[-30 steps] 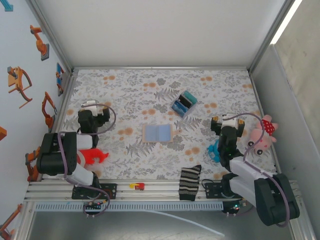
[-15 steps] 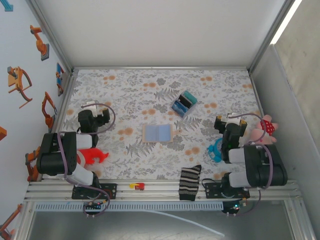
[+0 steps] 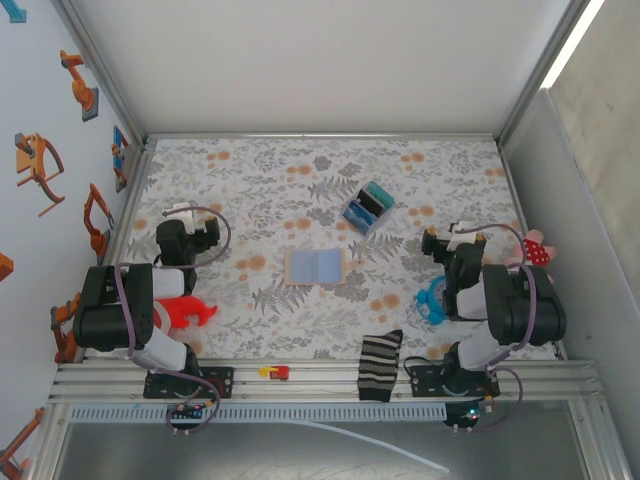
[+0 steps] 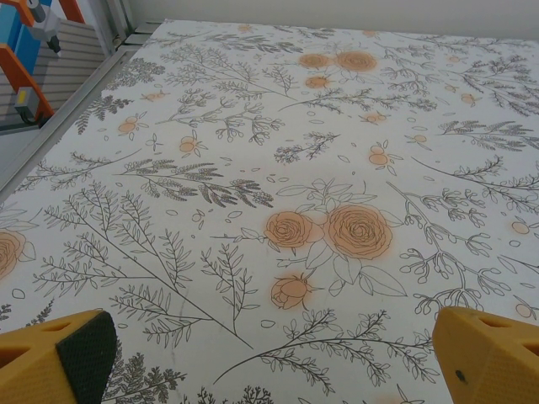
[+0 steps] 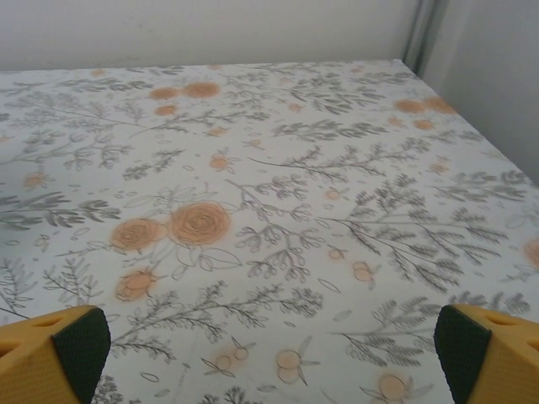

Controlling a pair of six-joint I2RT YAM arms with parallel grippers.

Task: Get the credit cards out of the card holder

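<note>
I see card holder (image 3: 317,266) open at centre of desk (image 3: 250,180), long axis parallel to near edge, between left claw (image 3: 183,213) and right claw (image 3: 455,237); both gape empty, neither clearly nearer.

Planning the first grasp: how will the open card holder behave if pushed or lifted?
The card holder lies open and flat on the floral tablecloth, so it is probably thin, light and hard to get under. Its two panels suggest it may fold at the middle if lifted by one edge. Pushed, it would likely slide, not tip.
</note>
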